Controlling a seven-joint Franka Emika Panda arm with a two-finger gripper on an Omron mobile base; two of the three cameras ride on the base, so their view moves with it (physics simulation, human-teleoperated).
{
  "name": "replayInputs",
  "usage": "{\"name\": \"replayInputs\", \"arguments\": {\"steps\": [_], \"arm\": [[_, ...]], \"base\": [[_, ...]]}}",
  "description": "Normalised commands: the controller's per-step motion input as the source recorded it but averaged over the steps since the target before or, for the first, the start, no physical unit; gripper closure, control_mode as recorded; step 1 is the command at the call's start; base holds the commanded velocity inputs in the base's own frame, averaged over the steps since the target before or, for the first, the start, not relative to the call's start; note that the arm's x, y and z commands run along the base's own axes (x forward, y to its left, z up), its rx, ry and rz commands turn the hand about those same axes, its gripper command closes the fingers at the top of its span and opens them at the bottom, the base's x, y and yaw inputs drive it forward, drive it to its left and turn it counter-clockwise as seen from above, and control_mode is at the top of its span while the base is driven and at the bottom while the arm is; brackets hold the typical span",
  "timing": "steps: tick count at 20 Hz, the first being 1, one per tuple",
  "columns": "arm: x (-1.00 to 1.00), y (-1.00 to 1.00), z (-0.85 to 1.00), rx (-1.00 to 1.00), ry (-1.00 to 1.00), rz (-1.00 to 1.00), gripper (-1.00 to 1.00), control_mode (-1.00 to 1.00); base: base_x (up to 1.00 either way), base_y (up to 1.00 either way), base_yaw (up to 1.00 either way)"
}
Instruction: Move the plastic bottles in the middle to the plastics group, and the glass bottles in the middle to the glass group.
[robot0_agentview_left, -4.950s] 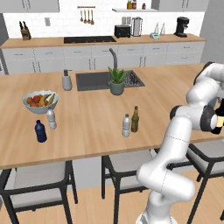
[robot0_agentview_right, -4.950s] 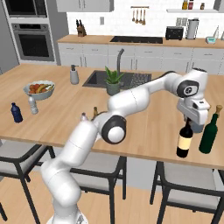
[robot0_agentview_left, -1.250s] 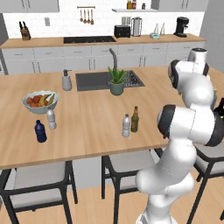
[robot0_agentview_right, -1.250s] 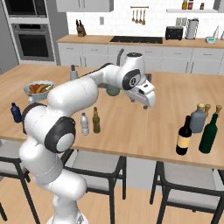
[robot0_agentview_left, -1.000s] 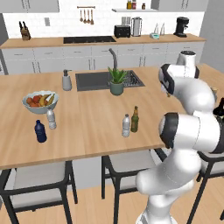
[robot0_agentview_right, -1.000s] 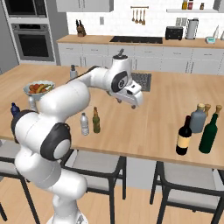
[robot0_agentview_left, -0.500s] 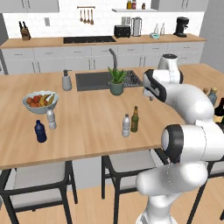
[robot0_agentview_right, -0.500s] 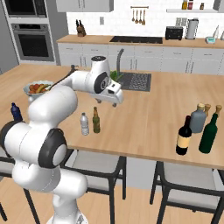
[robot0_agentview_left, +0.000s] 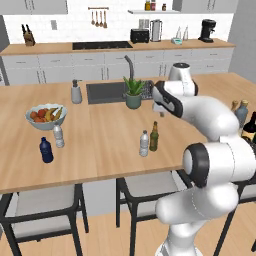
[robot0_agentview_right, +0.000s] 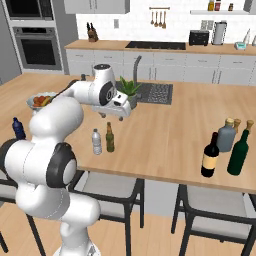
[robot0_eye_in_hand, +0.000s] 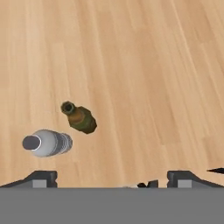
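Spread wide and empty, the gripper (robot0_agentview_right: 119, 114) hangs over the long wooden island counter (robot0_agentview_left: 100, 145), above and a little behind the beer bottle (robot0_agentview_left: 154, 137) and the small water bottle (robot0_agentview_left: 144, 144), which stand just beside each other near the middle of the front edge. From the hand, both are seen from above on bare wood. Behind runs a white kitchen wall with grey cabinets (robot0_agentview_left: 45, 67) and a sink (robot0_agentview_left: 105, 92) set in the island, a potted plant (robot0_agentview_left: 133, 93) beside it. At the right end stand the wine bottle (robot0_agentview_right: 210, 156), a green bottle (robot0_agentview_right: 239, 153) and the grey-blue bottle (robot0_agentview_right: 227, 135). At the left, a fruit bowl (robot0_agentview_left: 47, 116), a navy bottle (robot0_agentview_left: 46, 150) and a clear bottle (robot0_agentview_left: 59, 136).
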Motion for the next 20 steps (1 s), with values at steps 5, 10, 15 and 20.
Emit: {"name": "replayInputs", "arguments": {"steps": [5, 10, 15, 20], "arm": [[0.15, 0.51, 0.00, 0.00, 0.06, 0.05, -1.00, -1.00], [0.01, 0.10, 0.00, 0.00, 0.05, 0.04, -1.00, -1.00], [0.11, 0.02, -0.03, 0.00, 0.02, 0.02, -1.00, -1.00], [0.20, 0.04, -0.20, 0.00, 0.05, 0.06, -1.00, -1.00]], "base": [[0.00, 0.00, 0.00], [0.00, 0.00, 0.00], [0.00, 0.00, 0.00], [0.00, 0.00, 0.00]]}}
